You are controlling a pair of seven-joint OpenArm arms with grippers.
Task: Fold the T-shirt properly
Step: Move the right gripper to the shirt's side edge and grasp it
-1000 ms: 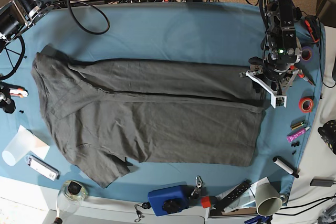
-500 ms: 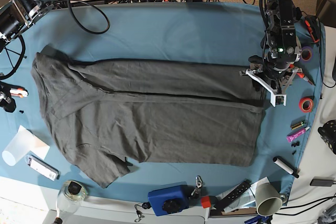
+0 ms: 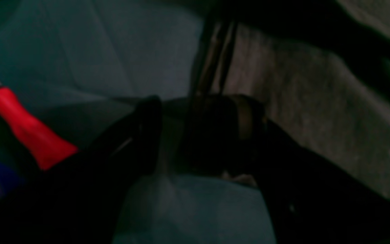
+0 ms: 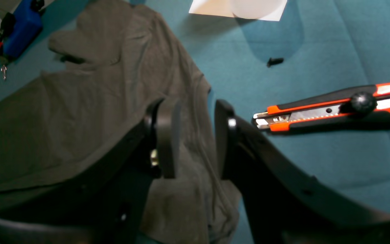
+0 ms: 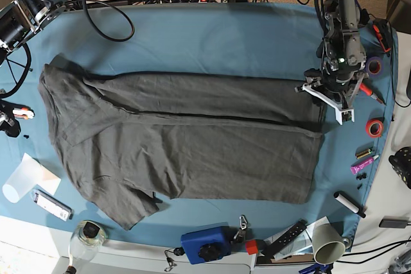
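The dark grey T-shirt (image 5: 186,145) lies spread on the blue table cloth (image 5: 212,36), its far long side folded in, collar end at the left. My left gripper (image 5: 327,97) is down at the shirt's far right corner. In the dim left wrist view the left gripper (image 3: 201,135) has its jaws apart, astride the shirt's (image 3: 317,118) edge. My right gripper (image 4: 195,135) is open and empty, hovering above the shirt's (image 4: 80,101) collar end. In the base view both arms show, the right at the top left and the left at the top right.
An orange-black utility knife (image 4: 330,106) and a small black screw (image 4: 275,61) lie beside the right gripper. A red-handled tool (image 3: 29,132), tape rolls (image 5: 374,127) and markers lie along the right edge. A blue box (image 5: 205,243), remote (image 5: 286,235) and cups (image 5: 329,242) line the front.
My left gripper has shifted a little toward the far side of the table at the shirt's right corner. The shirt and the right arm have not moved.
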